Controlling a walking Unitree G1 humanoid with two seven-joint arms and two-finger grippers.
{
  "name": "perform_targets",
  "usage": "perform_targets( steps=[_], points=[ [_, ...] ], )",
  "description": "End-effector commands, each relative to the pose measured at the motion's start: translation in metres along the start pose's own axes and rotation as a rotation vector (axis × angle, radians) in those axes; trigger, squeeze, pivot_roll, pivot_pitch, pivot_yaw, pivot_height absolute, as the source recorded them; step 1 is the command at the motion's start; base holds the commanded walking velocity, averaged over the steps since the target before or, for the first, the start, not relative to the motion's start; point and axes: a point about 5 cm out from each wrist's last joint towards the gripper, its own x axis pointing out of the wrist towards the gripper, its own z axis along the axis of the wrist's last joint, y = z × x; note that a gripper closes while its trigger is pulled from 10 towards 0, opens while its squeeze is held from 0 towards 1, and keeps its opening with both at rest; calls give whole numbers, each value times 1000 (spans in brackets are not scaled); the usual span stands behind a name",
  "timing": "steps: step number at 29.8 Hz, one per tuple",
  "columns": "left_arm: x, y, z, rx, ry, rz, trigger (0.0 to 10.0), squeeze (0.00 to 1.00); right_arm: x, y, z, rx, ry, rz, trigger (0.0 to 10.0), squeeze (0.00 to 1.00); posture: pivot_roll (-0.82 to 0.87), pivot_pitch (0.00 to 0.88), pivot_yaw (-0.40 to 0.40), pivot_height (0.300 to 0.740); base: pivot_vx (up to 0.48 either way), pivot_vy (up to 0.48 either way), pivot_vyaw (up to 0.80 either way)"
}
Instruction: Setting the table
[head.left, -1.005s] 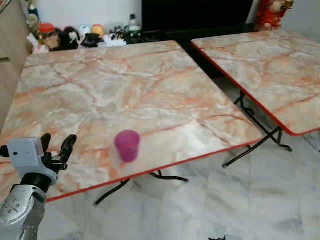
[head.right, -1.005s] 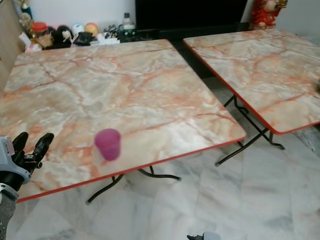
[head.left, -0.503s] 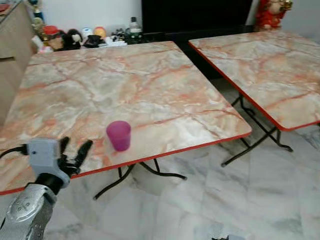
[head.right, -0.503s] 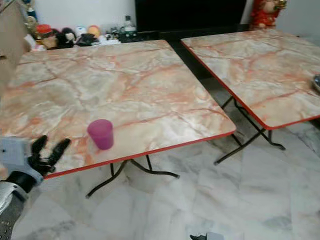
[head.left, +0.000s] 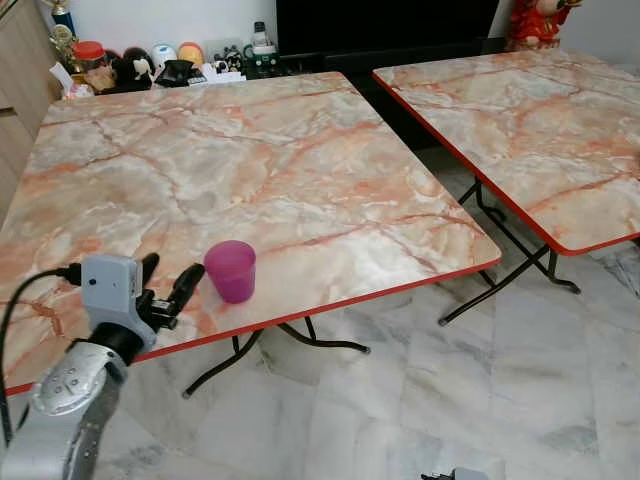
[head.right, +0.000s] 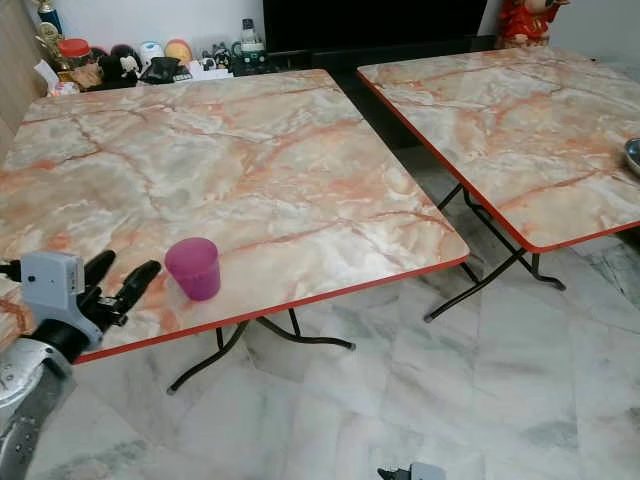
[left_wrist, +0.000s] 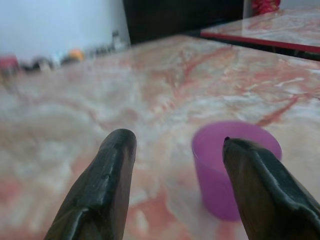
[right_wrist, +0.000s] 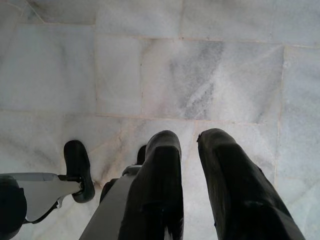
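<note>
Down by my right side, my right gripper (right_wrist: 187, 165) hung over the pale marble floor tiles (right_wrist: 200, 65), its two black fingers only a little apart and holding nothing.

Closer to the table, my left gripper (head.left: 166, 287) was up at the near edge of the big pink-and-orange marble folding table with the red rim (head.left: 300, 160). Its fingers were spread wide and held nothing. The small purple plastic cup (head.left: 230, 270) stood upright on the table just beside that gripper, near the front edge. Looking along my left fingers (left_wrist: 107, 185), the cup (left_wrist: 227, 165) sat a bit to one side, not between them.

I could not see into the cup well enough to tell if anything was in it.

I think the job had hardly started, since one cup was all that table had on it.

Farther off stood a second marble table (head.left: 520, 130). Far behind, small toys and jars (head.left: 150, 65) sat along the wall.
</note>
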Motion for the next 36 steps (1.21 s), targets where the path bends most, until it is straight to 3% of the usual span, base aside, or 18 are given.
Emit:
perform_targets(
  steps=[1, 4, 8, 13, 17, 21, 24, 36],
  points=[
    [3, -2, 4, 64, -27, -36, 10000, 0, -1, -2, -6, -3, 19, -6, 10000, 0, 198, 126, -30, 740, 0, 0, 0],
    [10, 2, 7, 130, -50, -87, 10000, 0, -1, -2, -5, -9, 18, -2, 10000, 0, 200, 119, -30, 740, 0, 0, 0],
    [14, 3, 6, 147, -60, -109, 10000, 0, -1, -1, -5, -10, 18, -1, 10000, 0, 197, 115, -30, 740, 0, 0, 0],
    [21, -7, 3, 180, -83, -199, 10000, 0, -1, -2, -5, -16, 18, -2, 10000, 0, 189, 104, -31, 740, 0, 0, 0],
    [25, -11, 4, 166, -91, -227, 10000, 0, -1, -3, -5, -15, 19, -7, 10000, 0, 186, 102, -29, 740, 0, 0, 0],
    [28, -13, 1, 50, -70, -209, 10000, 0, -1, -4, -6, -12, 18, -9, 10000, 0, 182, 105, -31, 740, 0, 0, 0],
    [25, -16, -3, 20, -67, -191, 10000, 0, -1, -4, -6, -11, 17, -9, 10000, 0, 181, 112, -31, 740, 0, 0, 0],
    [19, -11, -6, 32, -62, -141, 10000, 0, -2, -5, -6, -13, 17, -10, 10000, 0, 180, 129, -35, 740, 0, 0, 0]
  ],
)
